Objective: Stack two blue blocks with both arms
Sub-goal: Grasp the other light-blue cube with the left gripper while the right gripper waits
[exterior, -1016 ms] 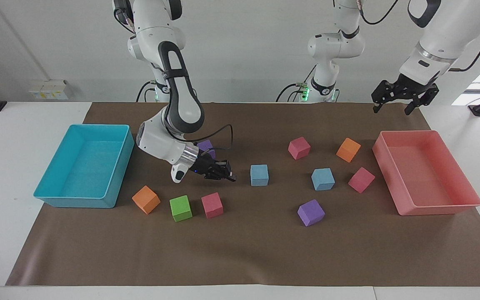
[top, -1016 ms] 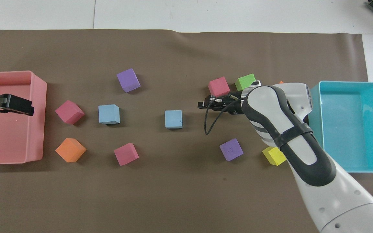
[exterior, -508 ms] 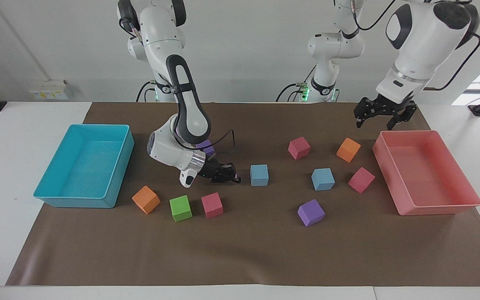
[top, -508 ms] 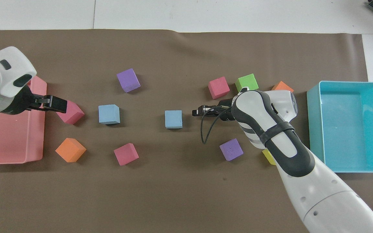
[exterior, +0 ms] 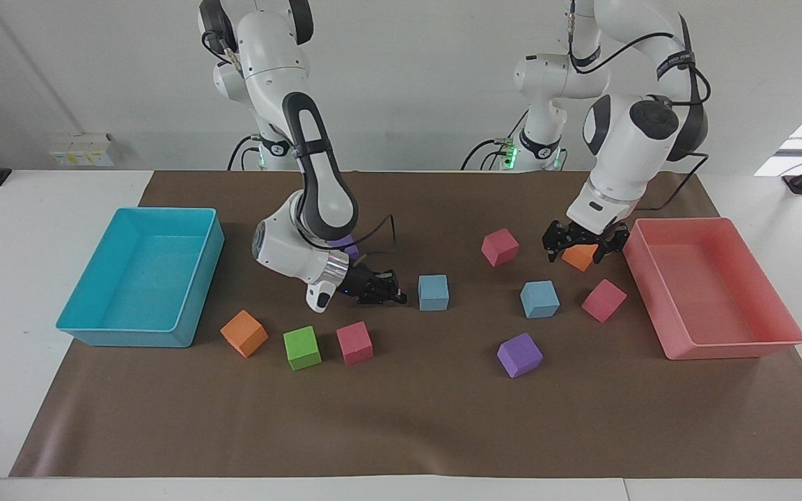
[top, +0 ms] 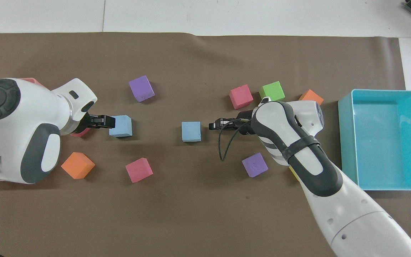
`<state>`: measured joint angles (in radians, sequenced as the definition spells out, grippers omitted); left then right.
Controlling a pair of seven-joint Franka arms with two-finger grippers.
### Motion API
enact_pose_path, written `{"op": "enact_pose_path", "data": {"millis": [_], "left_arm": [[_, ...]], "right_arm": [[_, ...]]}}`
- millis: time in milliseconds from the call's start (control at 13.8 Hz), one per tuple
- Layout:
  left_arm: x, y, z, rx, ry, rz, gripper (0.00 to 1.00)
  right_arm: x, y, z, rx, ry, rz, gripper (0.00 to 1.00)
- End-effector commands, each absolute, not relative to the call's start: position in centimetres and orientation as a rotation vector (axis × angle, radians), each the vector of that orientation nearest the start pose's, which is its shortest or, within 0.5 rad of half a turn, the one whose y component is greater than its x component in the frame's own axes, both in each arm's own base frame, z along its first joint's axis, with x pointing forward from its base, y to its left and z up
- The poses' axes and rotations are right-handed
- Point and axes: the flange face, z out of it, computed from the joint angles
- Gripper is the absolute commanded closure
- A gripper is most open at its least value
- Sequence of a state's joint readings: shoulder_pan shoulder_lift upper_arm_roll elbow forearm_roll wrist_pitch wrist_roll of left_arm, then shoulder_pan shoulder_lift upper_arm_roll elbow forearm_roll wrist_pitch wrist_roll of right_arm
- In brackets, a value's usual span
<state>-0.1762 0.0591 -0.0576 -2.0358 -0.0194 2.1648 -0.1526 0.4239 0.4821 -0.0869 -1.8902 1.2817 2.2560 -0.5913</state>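
Note:
Two sky-blue blocks lie on the brown mat. One blue block (exterior: 434, 292) sits mid-table and also shows in the overhead view (top: 191, 131). The other blue block (exterior: 539, 299) lies toward the left arm's end (top: 120, 126). My right gripper (exterior: 401, 292) (top: 211, 125) is low, lying sideways, open and empty, a short gap from the mid-table block. My left gripper (exterior: 580, 255) is open and empty, raised over the second blue block; an orange cube (exterior: 582, 259) lies nearer to the robots. In the overhead view the left gripper (top: 111, 121) is beside that block.
A turquoise tray (exterior: 136, 335) stands at the right arm's end and a pink tray (exterior: 728, 346) at the left arm's end. Loose cubes are scattered: pink (exterior: 500, 247), pink (exterior: 603, 300), purple (exterior: 519, 355), pink (exterior: 354, 342), green (exterior: 302, 347), orange (exterior: 244, 333), purple, orange, yellow.
My left arm swung down from above the pink tray to over the second blue block. My right gripper crept closer to the mid-table blue block. No block moved.

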Motion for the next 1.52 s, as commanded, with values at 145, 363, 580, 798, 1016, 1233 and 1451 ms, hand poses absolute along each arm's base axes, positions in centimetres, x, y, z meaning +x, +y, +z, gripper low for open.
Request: {"op": "enact_pose_path", "data": {"millis": [145,363,580,798,1016,1233,1451], "left_arm": [[56.5,-14.6,36.7,-3.175,0.033,-0.124,0.00],[56.3,-15.5,34.7,-3.181,0.017,-0.154,0.00],[56.3,-16.2,32.9,-3.181,0.025,-0.139,0.00],[56.1,-16.3,30.9,-3.179,0.024,-0.110,0.00],[56.3,-15.8,30.9,-3.178,0.022,-0.115,0.00],[56.5,-15.5,31.1,-3.179,0.027,-0.125,0.44],[56.6,-15.7,31.4,-3.173,0.036,-0.129,0.83]], "right_arm": [[58.7,23.7,25.2,-2.245,-0.002,-0.071,1.00],[58.7,23.6,25.2,-2.247,0.000,-0.071,1.00],[58.7,23.6,25.2,-2.246,-0.001,-0.072,1.00],[58.6,23.6,25.1,-2.247,0.000,-0.069,1.00],[58.6,23.6,25.2,-2.247,0.000,-0.071,1.00],[58.6,23.6,25.2,-2.247,0.003,-0.069,1.00],[58.6,23.6,25.2,-2.247,0.006,-0.070,1.00]]}}
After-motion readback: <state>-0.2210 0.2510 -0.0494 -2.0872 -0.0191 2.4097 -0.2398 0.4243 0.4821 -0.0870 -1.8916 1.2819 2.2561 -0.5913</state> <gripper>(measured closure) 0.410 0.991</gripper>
